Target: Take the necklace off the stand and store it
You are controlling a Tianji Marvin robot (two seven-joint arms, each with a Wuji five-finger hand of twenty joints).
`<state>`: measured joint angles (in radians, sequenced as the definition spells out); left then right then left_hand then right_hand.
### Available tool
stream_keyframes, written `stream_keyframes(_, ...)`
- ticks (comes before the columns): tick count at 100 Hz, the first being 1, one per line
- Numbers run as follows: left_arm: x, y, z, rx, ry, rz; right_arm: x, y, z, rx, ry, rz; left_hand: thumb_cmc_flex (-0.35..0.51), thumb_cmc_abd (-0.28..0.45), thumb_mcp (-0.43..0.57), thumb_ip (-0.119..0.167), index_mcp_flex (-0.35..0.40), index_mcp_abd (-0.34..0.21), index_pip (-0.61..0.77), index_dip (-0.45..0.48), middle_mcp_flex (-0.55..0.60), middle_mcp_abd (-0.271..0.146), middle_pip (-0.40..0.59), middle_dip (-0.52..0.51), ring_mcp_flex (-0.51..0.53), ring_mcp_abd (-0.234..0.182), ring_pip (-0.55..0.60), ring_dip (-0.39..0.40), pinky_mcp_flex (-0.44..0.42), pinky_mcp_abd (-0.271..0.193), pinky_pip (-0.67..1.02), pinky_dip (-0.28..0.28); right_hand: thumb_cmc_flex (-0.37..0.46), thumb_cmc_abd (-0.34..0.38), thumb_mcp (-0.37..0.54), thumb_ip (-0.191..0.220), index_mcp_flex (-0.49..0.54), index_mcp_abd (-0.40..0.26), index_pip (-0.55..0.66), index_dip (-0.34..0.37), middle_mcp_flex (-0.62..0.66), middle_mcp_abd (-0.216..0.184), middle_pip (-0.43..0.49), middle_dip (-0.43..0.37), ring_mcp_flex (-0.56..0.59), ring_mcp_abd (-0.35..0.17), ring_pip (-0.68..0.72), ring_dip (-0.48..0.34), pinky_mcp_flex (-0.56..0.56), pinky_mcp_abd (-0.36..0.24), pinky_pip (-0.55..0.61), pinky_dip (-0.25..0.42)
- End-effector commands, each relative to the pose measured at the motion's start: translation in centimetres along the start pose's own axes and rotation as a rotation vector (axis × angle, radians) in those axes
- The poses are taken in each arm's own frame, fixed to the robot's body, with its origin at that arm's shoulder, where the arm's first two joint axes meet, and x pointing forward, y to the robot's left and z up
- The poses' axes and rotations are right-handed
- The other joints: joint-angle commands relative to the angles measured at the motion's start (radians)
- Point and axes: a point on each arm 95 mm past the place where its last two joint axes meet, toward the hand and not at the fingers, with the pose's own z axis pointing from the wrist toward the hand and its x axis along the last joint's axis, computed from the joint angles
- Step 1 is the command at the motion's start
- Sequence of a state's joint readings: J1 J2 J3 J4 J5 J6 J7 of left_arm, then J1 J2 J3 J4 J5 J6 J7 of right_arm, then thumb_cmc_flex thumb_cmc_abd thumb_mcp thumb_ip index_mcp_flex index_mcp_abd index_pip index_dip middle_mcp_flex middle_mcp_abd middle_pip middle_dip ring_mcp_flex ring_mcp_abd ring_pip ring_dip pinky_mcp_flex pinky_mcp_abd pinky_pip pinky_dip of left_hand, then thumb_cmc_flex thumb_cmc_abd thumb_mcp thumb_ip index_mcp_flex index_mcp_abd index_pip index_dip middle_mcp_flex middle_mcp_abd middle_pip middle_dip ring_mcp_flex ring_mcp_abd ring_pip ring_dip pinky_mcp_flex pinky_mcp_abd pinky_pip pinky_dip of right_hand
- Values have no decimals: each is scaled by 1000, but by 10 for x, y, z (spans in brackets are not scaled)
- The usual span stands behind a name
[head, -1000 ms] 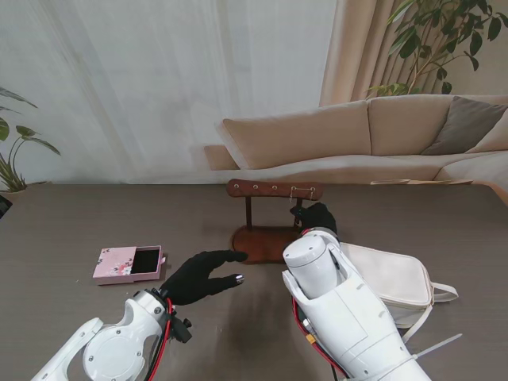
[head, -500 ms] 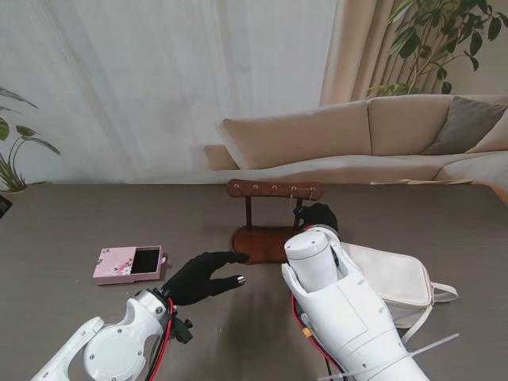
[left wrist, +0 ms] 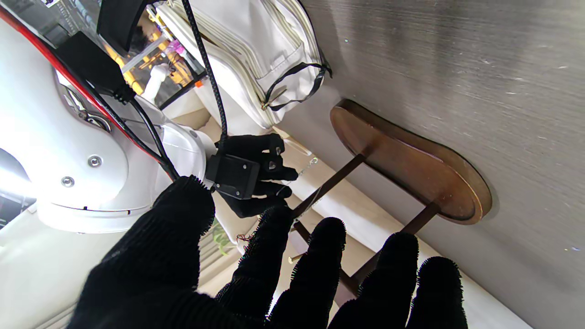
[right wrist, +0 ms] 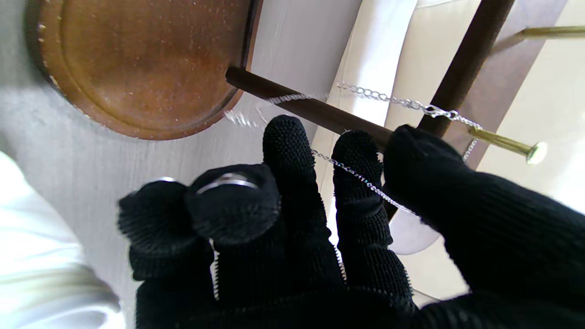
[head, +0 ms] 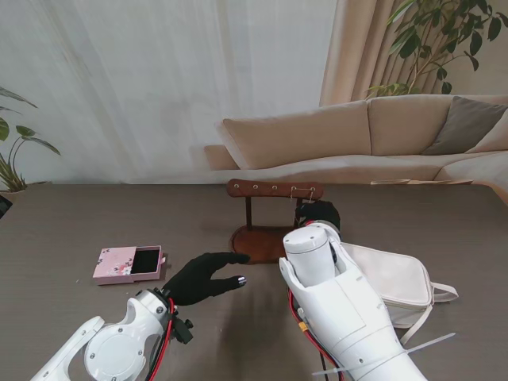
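white bag (head: 393, 279) zipped, beside stand (head: 272, 216) | pink box (head: 129, 263) — drawer open, dark inside | right hand (right wrist: 320, 214) pinching necklace (right wrist: 402, 103) — thin silver chain still on brass peg; left hand (head: 200, 276) spread, holding nothing

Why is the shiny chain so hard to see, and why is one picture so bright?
Stand view: the necklace is thin and tiny, barely showing. Right wrist view: the bright sofa behind washes out the chain, and part of it near the base is smeared. Left wrist view: glare whitens the arm.
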<state>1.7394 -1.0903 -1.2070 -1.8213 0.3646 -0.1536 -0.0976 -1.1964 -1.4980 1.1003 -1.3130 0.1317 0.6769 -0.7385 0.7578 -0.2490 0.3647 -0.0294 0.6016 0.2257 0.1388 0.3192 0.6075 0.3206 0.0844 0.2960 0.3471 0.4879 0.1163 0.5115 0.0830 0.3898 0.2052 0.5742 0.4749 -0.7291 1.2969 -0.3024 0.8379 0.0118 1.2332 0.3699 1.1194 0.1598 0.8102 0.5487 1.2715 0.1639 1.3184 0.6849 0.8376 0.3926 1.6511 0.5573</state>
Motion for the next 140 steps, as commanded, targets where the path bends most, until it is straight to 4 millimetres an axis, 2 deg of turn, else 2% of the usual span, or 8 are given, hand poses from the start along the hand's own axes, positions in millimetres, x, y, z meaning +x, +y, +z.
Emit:
stream_keyframes(1, 0, 3, 0, -24, -1, -5, 7, 1, -3, 10, 19, 20, -8, 39, -18, -2, 12, 3, -4, -2, 13, -1, -4, 3, -1, 5, 0, 2, -5, -34, -22, 4, 9, -39, 53, -34, 28, 2, 36, 23, 50, -6, 25, 20, 39, -26, 35, 15, 258, -5, 44, -22)
stream_keyframes(31, 0, 4, 1, -34, -2, -7, 14, 16, -4, -8, 36, 59, -5, 43, -26, -2, 12, 4, -4, -2, 11, 0, -5, 3, -2, 4, 0, 1, -5, -35, -22, 5, 11, -74, 89, -30, 73, 24, 23, 57, 102, 4, 13, 31, 38, -34, 76, 36, 283, 10, 44, -26)
stream_keyframes(62, 1, 5, 2, -41, -3, -11, 20, 27, -7, -14, 50, 97, 0, 49, -34, -1, 13, 6, -4, -2, 11, 3, -5, 3, -1, 6, -1, -1, -5, -34, -22, 6, 16, -73, 91, -29, 77, 31, 13, 72, 105, 12, 5, 40, 38, -32, 77, 36, 283, 19, 44, -25)
stream_keyframes(104, 1, 6, 3, -48, -3, -16, 32, 33, -16, -3, 95, 112, 5, 54, -44, -1, 13, 6, -5, -2, 11, 3, -6, 3, -1, 7, -2, -7, -5, -36, -22, 7, 21, -62, 80, -29, 76, 28, 4, 79, 102, 12, -2, 48, 38, -34, 75, 34, 282, 19, 42, -23)
stream_keyframes(140, 0, 6, 3, -47, -4, -19, 43, 30, -25, 41, 130, 101, 9, 54, -49, 0, 12, 5, -6, -2, 10, 4, -6, 3, -2, 5, -3, -9, -6, -37, -22, 7, 25, -65, 79, -26, 83, 26, -4, 85, 104, 14, -5, 50, 38, -36, 75, 34, 283, 14, 41, -24)
